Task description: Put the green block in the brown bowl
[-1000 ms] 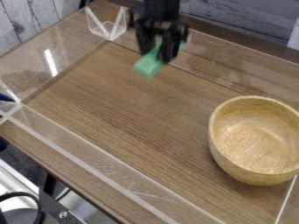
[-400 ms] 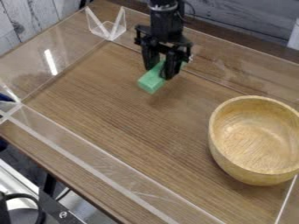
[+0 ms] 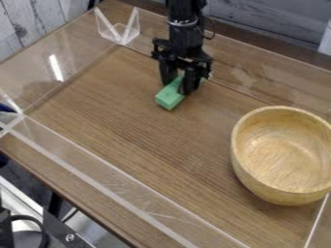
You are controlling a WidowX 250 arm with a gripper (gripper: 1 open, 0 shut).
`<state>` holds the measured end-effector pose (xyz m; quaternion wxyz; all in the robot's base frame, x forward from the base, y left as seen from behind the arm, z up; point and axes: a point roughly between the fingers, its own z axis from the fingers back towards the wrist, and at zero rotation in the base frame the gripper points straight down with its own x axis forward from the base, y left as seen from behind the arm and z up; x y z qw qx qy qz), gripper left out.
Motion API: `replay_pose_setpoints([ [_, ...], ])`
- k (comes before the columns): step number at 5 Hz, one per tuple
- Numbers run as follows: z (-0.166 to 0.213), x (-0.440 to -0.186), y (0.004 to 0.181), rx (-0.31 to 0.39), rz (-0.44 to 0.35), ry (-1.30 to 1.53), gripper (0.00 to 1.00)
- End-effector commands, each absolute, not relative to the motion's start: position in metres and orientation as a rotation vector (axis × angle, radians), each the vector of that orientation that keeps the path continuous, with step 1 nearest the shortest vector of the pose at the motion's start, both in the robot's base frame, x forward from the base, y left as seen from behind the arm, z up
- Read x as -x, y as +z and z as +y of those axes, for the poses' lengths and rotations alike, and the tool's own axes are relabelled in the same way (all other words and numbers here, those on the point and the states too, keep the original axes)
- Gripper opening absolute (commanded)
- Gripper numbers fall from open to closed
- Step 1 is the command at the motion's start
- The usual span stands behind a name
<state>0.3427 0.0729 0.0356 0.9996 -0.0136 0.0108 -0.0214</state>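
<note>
The green block (image 3: 169, 96) is a small bright green bar hanging slanted from my gripper (image 3: 183, 85), which is shut on its upper end. The block's lower end is close to the wooden tabletop; whether it touches I cannot tell. My black arm comes down from the top of the view, over the back middle of the table. The brown bowl (image 3: 241, 145) is a large light-tan wooden bowl at the right front, with nothing in its hollow, well apart from the gripper to its lower right.
Low clear acrylic walls (image 3: 91, 155) fence the wooden tabletop (image 3: 116, 121) on all sides. A clear plastic bracket (image 3: 119, 27) stands at the back left corner. The table's front edge drops off at the lower left.
My gripper has come down and slightly to the right with the green block in it, bringing the block from mid-air to just above the tabletop. The bowl has not moved.
</note>
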Motion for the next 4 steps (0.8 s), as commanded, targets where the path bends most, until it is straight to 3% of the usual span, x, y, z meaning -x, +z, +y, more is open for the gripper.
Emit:
replay_pose_setpoints([
  [1, 0.08, -0.356, 0.069, 0.008, -0.079, -0.031, 0.0],
  [4, 0.085, -0.356, 0.08, 0.016, -0.107, -0.016, 0.0],
])
